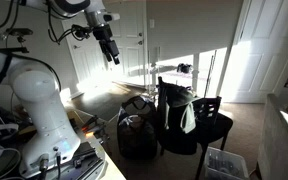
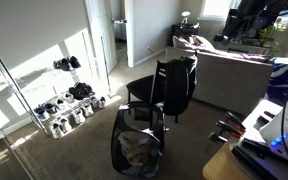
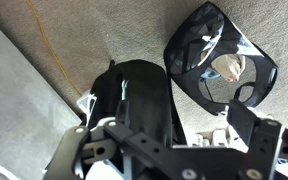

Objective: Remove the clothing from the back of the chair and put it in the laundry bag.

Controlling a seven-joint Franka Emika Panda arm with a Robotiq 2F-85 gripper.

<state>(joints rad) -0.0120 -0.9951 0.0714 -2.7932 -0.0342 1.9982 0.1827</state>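
Hand, seemingly spread, hangs well above clothing on chair.

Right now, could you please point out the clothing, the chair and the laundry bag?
clothing [image 2: 179, 85]: in an exterior view, middle of the draped fabric.
chair [image 2: 141, 92]: in an exterior view, bare seat.
laundry bag [image 1: 134, 136]: in an exterior view, side wall.

Dim, grainy room; low sun throws hard bright patches across the carpet and blows out the far door. Wrist view near edge blurred.
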